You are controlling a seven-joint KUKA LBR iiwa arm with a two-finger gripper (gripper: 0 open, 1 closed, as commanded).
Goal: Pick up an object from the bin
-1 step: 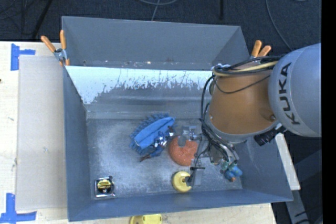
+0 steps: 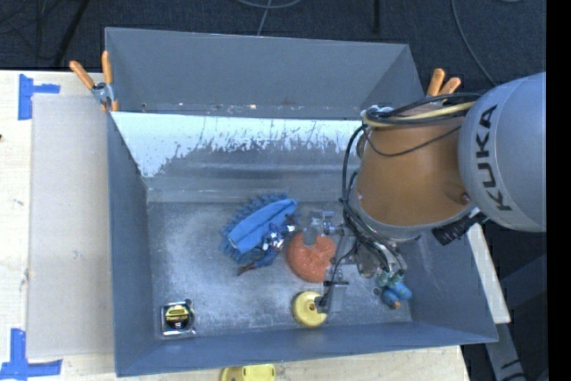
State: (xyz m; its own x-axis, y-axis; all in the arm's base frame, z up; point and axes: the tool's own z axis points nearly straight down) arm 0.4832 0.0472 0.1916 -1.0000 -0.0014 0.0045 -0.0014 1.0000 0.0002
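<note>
My gripper [image 2: 333, 285] is low in the bin's front right part, under the arm's wrist. Its tip stands just above and right of a small yellow round thing [image 2: 309, 310] lying near the front wall. An orange-red rounded lump [image 2: 307, 260] lies directly left of the gripper, touching or nearly touching it. Nothing shows held in the gripper. A small blue piece [image 2: 396, 291] lies just right of it, partly hidden by the wrist.
A blue brush-like thing [image 2: 259, 225] lies in the middle of the bin, left of the orange lump. A small yellow-and-silver tape measure [image 2: 177, 316] sits in the front left corner. Bare floor stretches along the left and back.
</note>
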